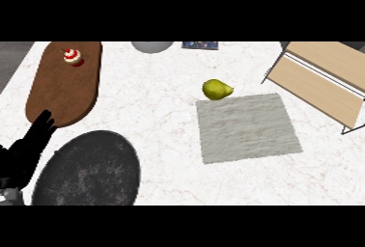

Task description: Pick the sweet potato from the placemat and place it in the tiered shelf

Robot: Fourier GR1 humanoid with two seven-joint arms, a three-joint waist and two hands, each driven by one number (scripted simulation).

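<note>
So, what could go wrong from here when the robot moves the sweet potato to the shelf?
1. The rounded sweet potato sits at the far edge of the placemat; a careless touch could roll it away.
2. The tiered shelf is partly cut off at the view's right, so the placing spot may be hard to judge.
3. Only the left hand shows, at the far left, far from the sweet potato.

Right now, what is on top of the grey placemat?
Only a yellow-green rounded item, at the placemat's far left corner, overlapping its edge; the rest is bare. It hides its own contact point, so placemat or counter underneath is unclear.
</note>
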